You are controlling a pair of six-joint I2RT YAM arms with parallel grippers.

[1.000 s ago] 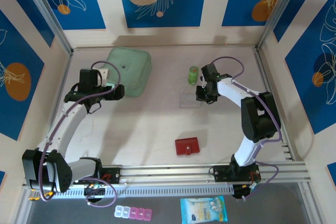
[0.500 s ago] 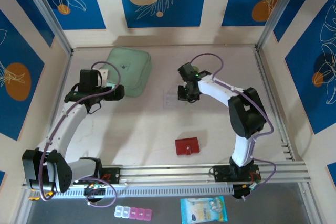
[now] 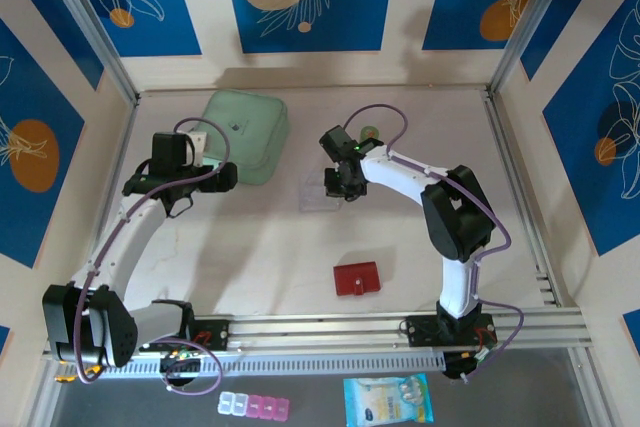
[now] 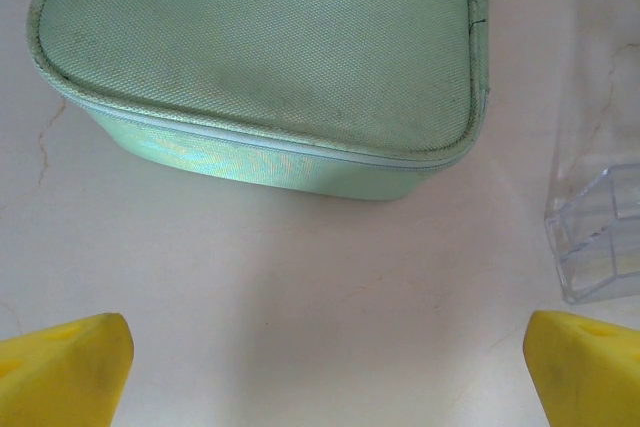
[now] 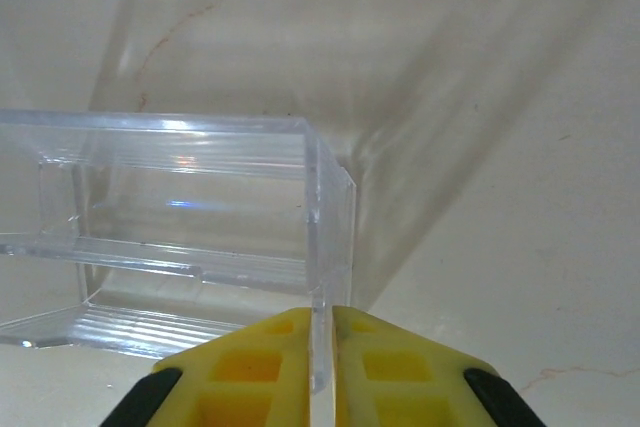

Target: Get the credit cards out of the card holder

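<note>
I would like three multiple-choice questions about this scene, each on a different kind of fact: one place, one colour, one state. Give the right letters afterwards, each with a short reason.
1. Where does the red wallet lie?
A. on top of the square pouch
B. on the bare table, near the front edge
C. inside the clear plastic box

2. What colour is the pouch?
A. pale green
B. blue
C. grey

3. How is the right gripper?
A. wide open
B. shut on a wall of the plastic box
C. shut on the wallet

Answers:
1 B, the top view shows the wallet lying alone on the table surface.
2 A, its fabric is pale green in the top and left wrist views.
3 B, the right wrist view shows the yellow fingers pinching the clear wall.
</note>
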